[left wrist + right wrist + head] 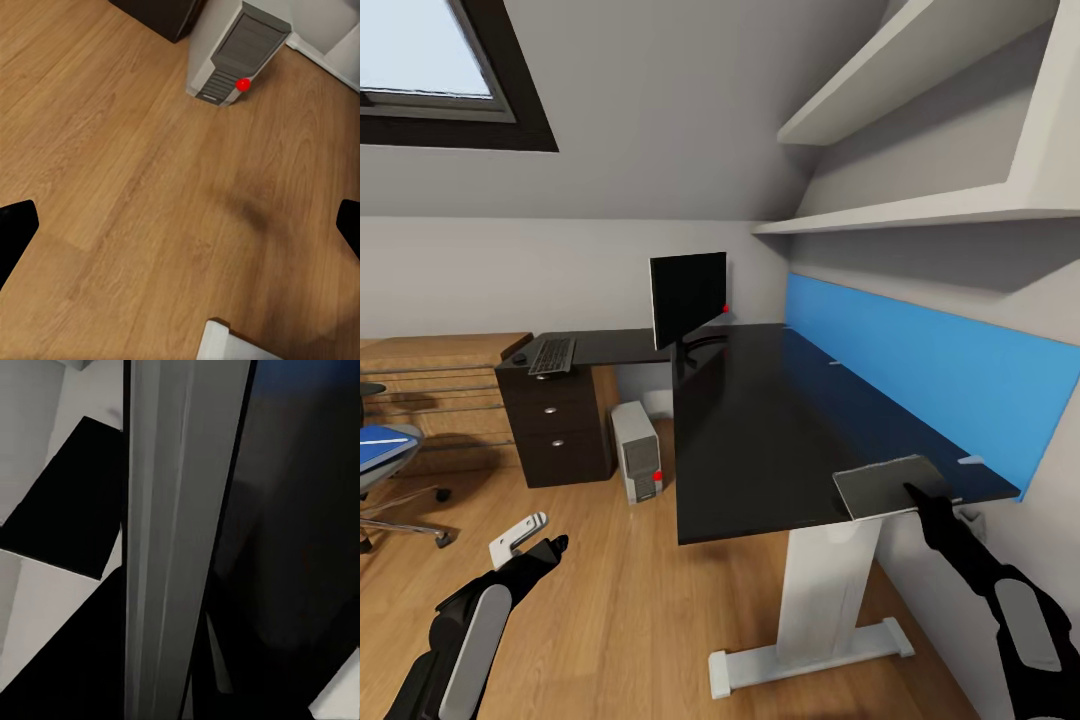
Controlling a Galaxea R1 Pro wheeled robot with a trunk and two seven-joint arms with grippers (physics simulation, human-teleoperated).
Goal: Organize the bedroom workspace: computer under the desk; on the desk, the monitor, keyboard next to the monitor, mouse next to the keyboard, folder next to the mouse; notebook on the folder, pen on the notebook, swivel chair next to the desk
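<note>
The black desk [760,420] carries the monitor [688,298] at its corner, with the keyboard [552,355] and the mouse [519,357] on the left wing. The grey-white computer [637,451] [238,56] stands on the floor under the desk. At the left edge, the swivel chair [390,462] holds the blue folder [382,443], and a thin white pen [388,439] lies on it. The grey notebook [880,487] [169,547] is held up at the desk's near right corner, its edge between the fingers of my right gripper [916,495]. My left gripper [555,545] [180,225] hangs open over bare floor.
A blue wall panel [930,370] runs behind the desk, with white shelves [920,215] above it. Dark drawers [555,425] stand under the left wing, beside low oak cabinets [440,385]. The desk's white leg and foot [825,600] stand close in front of me.
</note>
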